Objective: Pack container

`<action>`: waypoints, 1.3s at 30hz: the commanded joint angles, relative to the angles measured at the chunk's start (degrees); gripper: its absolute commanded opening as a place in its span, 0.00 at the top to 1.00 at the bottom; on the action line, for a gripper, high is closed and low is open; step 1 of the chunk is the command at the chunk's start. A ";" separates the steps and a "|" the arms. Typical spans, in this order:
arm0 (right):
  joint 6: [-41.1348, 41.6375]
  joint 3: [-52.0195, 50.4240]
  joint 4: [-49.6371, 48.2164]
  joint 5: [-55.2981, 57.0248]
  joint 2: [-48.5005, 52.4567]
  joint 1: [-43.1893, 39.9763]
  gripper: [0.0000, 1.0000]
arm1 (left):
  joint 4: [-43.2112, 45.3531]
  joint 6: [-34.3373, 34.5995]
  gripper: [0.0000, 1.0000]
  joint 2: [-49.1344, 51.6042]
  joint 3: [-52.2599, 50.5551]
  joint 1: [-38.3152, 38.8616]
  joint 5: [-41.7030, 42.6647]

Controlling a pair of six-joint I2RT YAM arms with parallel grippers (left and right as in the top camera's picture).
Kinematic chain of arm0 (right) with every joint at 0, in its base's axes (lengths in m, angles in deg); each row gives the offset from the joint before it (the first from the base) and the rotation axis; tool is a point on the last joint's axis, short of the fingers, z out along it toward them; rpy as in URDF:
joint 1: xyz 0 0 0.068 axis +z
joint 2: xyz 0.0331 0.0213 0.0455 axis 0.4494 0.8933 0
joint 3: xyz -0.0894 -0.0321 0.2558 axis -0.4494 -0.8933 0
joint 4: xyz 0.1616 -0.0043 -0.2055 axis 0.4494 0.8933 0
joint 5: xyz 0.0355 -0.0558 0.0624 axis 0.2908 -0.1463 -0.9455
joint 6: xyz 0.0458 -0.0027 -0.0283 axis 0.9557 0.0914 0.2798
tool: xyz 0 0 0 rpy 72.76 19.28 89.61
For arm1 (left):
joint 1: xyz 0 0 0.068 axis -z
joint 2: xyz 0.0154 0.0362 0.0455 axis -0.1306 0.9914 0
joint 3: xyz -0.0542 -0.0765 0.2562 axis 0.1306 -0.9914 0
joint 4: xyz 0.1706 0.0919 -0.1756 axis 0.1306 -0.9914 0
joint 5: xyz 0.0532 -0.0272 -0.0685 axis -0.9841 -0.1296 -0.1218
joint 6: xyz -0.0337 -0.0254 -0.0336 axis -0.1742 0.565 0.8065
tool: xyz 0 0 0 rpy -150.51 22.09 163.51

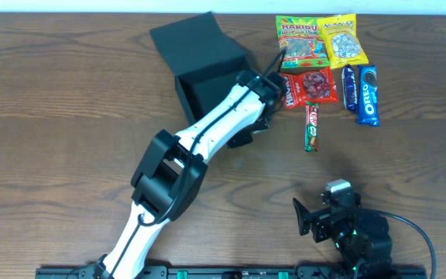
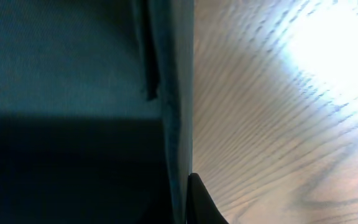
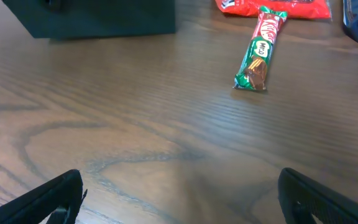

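Jaws, left side: stationed at the right wall of the container, at the end of my left arm, which reaches diagonally across the table. The left wrist view shows that wall running top to bottom through mid-frame, with dark box interior on one side and wood grain on the other. One dark fingertip sits on the table side, right against the wall. The opposite finger is lost in shadow, so I cannot tell whether the left jaws are pinching the wall or merely straddling it.

Jaws, right side: spread wide, holding nothing. Both fingers appear at the lower corners of the right wrist view, bare table between them. My right arm sits at the near edge, well apart from the container.

Container: matte black, at the far centre of the table, flap lid open and tilted back (the interior is too dark to read).

Snack group: right of the container.
- Back row: a Haribo bag beside a yellow bag.
- In front: a red packet just beside the left jaws, and two blue packs (the larger reads Oreo).
- Nearest my right arm: a green KitKat bar.
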 commanded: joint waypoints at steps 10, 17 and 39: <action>0.61 -0.17 0.09 0.13 -0.31 0.52 0.01 | -0.72 3.56 0.67 -1.75 0.63 0.07 8.59; 0.61 -0.17 0.09 0.13 -0.31 0.52 0.01 | 3.23 14.71 0.47 -12.07 6.88 -3.82 11.26; 0.61 -0.17 0.09 0.13 -0.31 0.52 0.01 | 10.54 62.45 0.49 -9.09 -8.61 -20.24 14.05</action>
